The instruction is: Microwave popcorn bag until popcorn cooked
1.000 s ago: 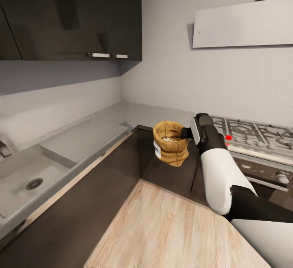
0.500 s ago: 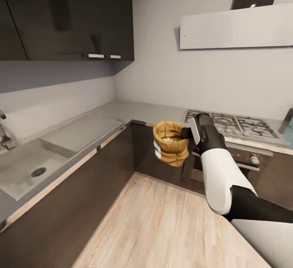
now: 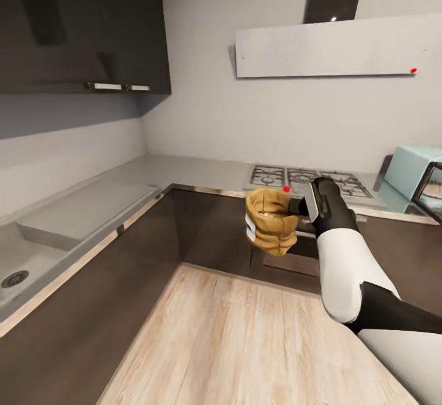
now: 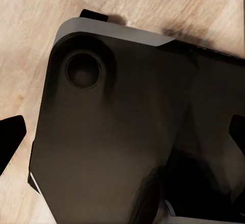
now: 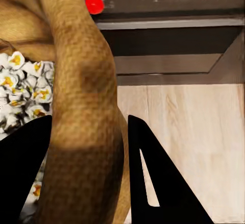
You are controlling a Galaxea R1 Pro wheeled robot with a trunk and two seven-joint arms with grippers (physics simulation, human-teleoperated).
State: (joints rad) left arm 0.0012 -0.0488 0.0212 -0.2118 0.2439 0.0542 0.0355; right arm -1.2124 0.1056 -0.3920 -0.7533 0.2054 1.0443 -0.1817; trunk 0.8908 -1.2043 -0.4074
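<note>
You had the popcorn bag (image 3: 271, 228) off the bench and in the air, pinched by the right gripper (image 5: 87, 147). In the right wrist view its jaws were closed on the bag's rolled rim, one black finger (image 5: 20, 170) inside over the whitish popcorn pieces and the other outside the tan wall. In the head view the bag hung near the middle of the frame, upright, in front of the dark cabinet fronts and just below the gas hob (image 3: 307, 179), with wooden floor (image 3: 245, 337) under it.

The microwave (image 3: 416, 168) sat at the right edge of the head view on the steel bench (image 3: 184, 171), pale mint, cut off by the frame. What looked like its dark door showed at the very edge, and it stood open. The bag was well apart from it, to its left and lower.

By my reading, the pickup was done and the carry was under way. Left to do: bring the bag across to the microwave, get it inside, release, shut the door and run the heat.

The left gripper (image 4: 127, 132) showed as two dark finger tips at the sides of the left wrist view, over a dark rounded part of the robot above the floor; they stood wide apart with nothing between them.
</note>
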